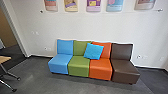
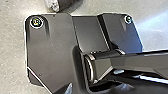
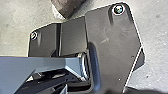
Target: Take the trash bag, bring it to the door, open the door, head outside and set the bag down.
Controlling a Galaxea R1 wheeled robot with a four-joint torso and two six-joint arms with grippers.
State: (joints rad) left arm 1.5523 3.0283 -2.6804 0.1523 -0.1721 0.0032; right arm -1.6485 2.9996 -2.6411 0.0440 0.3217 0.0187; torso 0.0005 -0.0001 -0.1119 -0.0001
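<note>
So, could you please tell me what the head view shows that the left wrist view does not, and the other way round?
Head view: a row of seats in blue, green, orange and brown, a light-blue cushion, wall pictures and part of a table.
Left wrist view: the robot's own dark plate and jointed bar, plus part of a dark bundle with a pale end; I cannot tell what it is.
Both: grey floor.
</note>
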